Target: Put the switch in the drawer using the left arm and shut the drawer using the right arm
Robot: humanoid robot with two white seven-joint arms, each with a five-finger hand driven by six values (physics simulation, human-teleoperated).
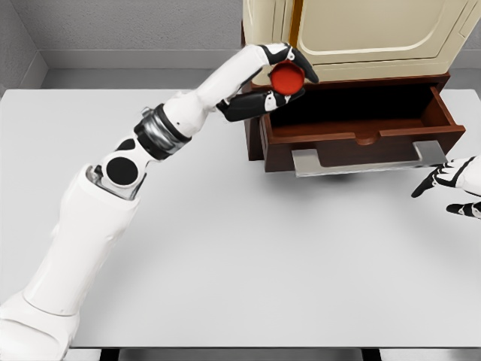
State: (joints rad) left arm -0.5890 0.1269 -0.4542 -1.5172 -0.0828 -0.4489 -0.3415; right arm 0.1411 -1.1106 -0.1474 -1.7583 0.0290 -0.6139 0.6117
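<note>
The red switch [287, 77] is gripped in the left hand [272, 84], held at 12 o'clock over the left end of the open drawer [361, 139]. The drawer is pulled out from a cabinet [361, 37] set on the tabletop [225, 271]. At 3 o'clock, the right hand [455, 184] is held empty, fingers spread.

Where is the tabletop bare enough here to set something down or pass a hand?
Bare: the table between the left arm and the right hand. Crowded: the drawer corner, where the left hand holds the switch.
</note>
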